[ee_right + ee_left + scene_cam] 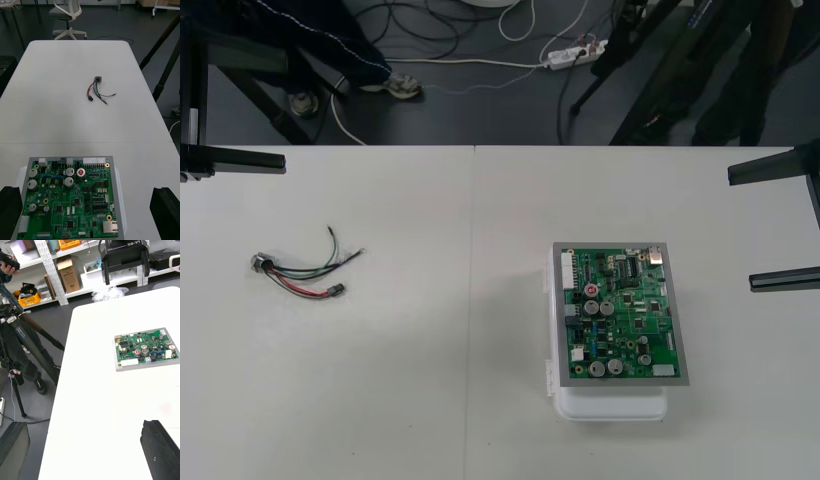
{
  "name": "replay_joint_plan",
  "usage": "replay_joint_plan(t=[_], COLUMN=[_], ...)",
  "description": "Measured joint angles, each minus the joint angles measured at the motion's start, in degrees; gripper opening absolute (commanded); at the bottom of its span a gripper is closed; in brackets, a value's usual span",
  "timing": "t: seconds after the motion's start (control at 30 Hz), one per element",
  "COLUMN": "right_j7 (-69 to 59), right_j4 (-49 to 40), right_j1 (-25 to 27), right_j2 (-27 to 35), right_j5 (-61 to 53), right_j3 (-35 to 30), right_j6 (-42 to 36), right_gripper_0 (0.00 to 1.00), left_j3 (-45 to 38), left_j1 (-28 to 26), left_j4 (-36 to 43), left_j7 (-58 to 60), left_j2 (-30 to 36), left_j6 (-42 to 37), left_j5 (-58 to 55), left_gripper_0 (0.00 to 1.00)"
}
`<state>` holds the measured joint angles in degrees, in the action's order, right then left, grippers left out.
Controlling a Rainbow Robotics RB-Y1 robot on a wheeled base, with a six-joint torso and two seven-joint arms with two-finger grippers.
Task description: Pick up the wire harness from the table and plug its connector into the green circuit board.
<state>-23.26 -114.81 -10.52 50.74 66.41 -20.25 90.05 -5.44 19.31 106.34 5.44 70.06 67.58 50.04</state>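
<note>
Wire harness [298, 272] lies on the left half of the tabletop [430, 400]; green circuit board [620, 315] sits toward its right edge; left pincer [80, 425] and right pincer [742, 228] both spread open.

One desk [480, 430] carries one green circuit board [620, 315] on one white base [610, 405], and one wire harness [300, 272]. The harness has one round metal socket [260, 264], one small black plug [337, 291] and a few thin wires in three colours, red, green and black; their exact number cannot be told. There are two pincers, the left pincer [84, 423] and the right pincer [741, 228], each with two black fingers [165, 210].
</note>
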Motion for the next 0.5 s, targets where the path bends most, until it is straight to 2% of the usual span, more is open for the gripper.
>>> replay_joint_plan(t=[0.5], right_j7=[0.0], right_j4=[0.0], right_j1=[0.0], right_j2=[0.0], right_j5=[0.0], right_j3=[0.0], right_j6=[0.0], right_gripper_0=[1.0], left_j3=[0.0], left_j1=[0.0], left_j4=[0.0], left_j7=[0.0], left_j2=[0.0], left_j6=[0.0], left_j5=[0.0], left_gripper_0=[0.87])
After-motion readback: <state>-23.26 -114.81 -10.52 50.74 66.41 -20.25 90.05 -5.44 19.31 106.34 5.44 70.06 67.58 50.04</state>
